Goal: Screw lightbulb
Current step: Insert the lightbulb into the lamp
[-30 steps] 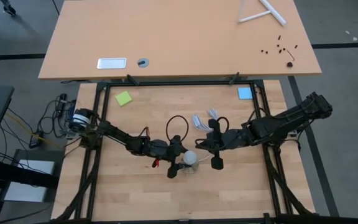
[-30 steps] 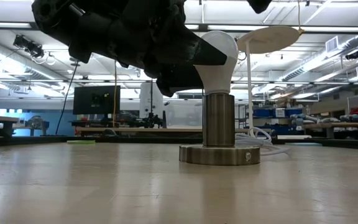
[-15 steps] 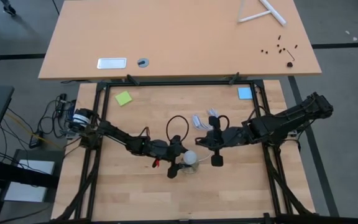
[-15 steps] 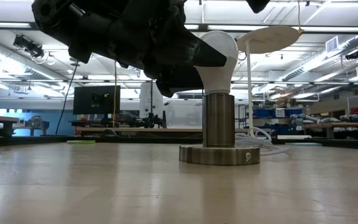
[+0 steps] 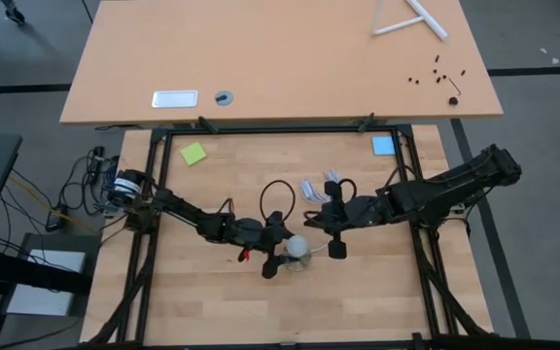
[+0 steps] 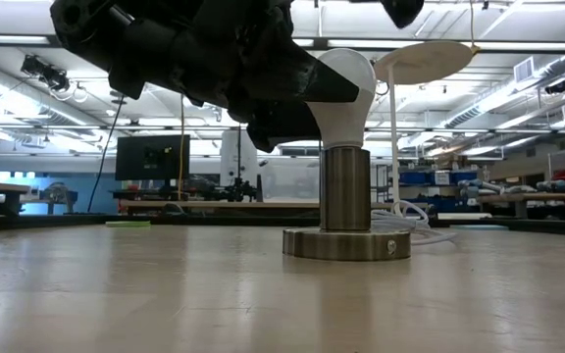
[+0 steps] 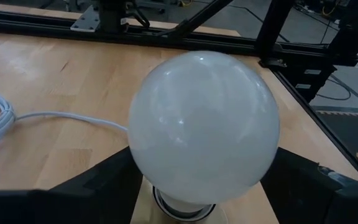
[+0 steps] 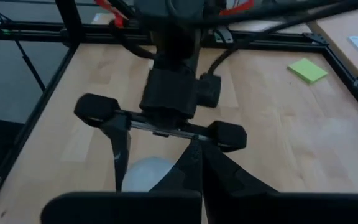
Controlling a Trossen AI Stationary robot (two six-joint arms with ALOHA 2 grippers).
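The left gripper [image 5: 282,257] is spreading its fingers wide around the white frosted pear-shaped lightbulb [image 7: 202,127], seated upright in the grey metal socket [image 6: 346,213]; light, slippery, fragile glass, likely best gripped gently across its widest part.

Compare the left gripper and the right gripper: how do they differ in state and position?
The left gripper has its jaws spread around the lightbulb, which stands in the socket; the right gripper is shut and holds nothing. The left gripper is at the bulb, while the right gripper hangs beside it, apart. Both are dark, two-fingered, and above the wooden table.
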